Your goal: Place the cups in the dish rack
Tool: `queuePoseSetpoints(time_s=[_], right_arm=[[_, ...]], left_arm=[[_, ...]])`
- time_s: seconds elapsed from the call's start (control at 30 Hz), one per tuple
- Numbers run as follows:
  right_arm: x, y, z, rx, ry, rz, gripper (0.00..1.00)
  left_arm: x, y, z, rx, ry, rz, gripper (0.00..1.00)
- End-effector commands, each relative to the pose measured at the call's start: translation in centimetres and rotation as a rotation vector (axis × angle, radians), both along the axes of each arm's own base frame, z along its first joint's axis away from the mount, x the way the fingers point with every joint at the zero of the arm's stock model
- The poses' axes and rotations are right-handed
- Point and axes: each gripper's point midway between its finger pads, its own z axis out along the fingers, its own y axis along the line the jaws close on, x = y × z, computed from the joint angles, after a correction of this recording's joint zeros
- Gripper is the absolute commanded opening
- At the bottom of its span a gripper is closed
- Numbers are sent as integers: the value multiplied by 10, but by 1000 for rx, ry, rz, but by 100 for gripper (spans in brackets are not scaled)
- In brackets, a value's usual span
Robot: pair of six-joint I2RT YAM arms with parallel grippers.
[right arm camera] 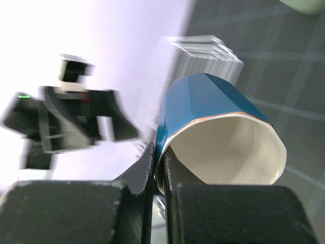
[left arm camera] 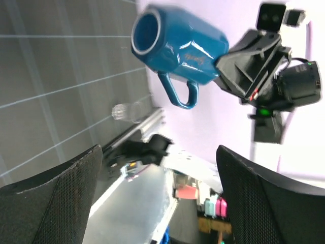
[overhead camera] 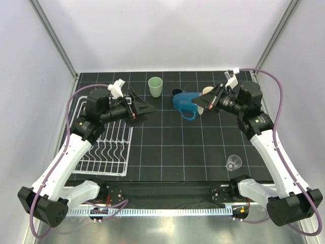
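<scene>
A big blue mug [overhead camera: 183,101] hangs on its side above the middle of the mat, handle down. My right gripper [overhead camera: 200,104] is shut on its rim, one finger inside the cream interior and one outside [right arm camera: 162,173]. My left gripper [overhead camera: 144,108] stands open just left of the mug, nothing between its fingers [left arm camera: 51,198]; in its view the blue mug [left arm camera: 177,48] floats ahead. The white wire dish rack [overhead camera: 104,145] lies at the near left with no cup in it. A pale green tumbler [overhead camera: 155,86], a small dark blue mug [overhead camera: 176,92] and a clear glass [overhead camera: 234,162] stand on the mat.
A pale-rimmed cup [overhead camera: 207,91] sits half hidden behind my right gripper at the back. The clear glass [left arm camera: 124,111] stands near the mat's front right edge. White walls close in the back and both sides. The rack [right arm camera: 203,51] shows blurred beyond the mug.
</scene>
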Motion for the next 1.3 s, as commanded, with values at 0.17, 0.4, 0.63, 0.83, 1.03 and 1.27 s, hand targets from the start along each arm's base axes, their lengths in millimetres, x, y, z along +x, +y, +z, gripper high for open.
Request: queuePoseSetpoints(time_s=[0.17, 0.4, 0.63, 0.83, 1.03, 1.27], right_arm=[[-30, 15, 158, 383, -414, 151, 4], [-31, 23, 170, 446, -429, 181, 4], [-32, 25, 161, 444, -410, 175, 4], [-37, 29, 154, 426, -410, 173, 4], [-46, 35, 148, 428, -422, 189, 4], [-47, 39, 137, 413, -413, 184, 4]], left_arm=[[-4, -54, 64, -217, -138, -146, 89], [11, -75, 83, -347, -152, -132, 82], [9, -89, 88, -390, -156, -140, 76], [16, -95, 90, -413, -142, -125, 74], [15, -107, 93, -428, -132, -170, 60], [13, -107, 98, -446, -134, -181, 31]])
